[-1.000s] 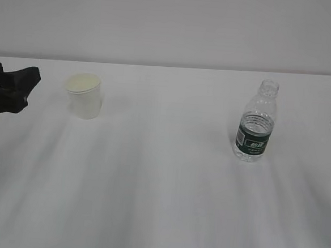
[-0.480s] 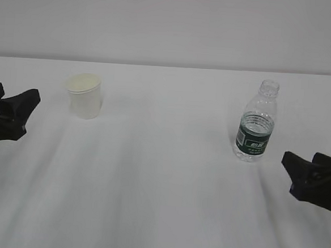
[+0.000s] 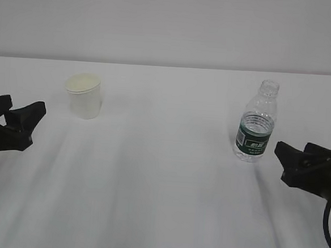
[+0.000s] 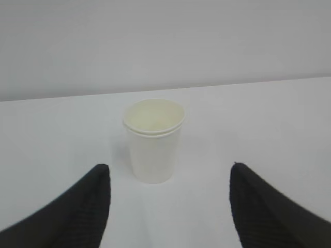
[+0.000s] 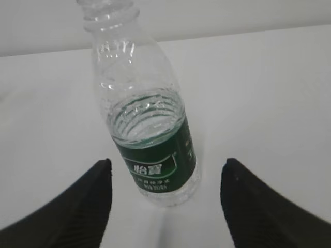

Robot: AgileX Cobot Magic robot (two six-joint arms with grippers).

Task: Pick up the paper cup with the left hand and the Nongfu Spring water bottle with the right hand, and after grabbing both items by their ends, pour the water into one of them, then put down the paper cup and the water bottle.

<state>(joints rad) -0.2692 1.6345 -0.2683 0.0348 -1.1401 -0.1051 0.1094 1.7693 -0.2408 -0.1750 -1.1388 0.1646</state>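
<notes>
Standing: one cup (image 3: 84, 96), one bottle (image 3: 256, 122).

The only lettering in view stands on the dark green label band (image 5: 158, 157) of the clear water bottle (image 3: 256, 122). In the right wrist view it shows white Chinese characters that look like "怡寶", with a line of finer white print beneath them that is too small to read. In the exterior view the same label (image 3: 254, 140) shows only as a small white mark on green, not legible.
</notes>
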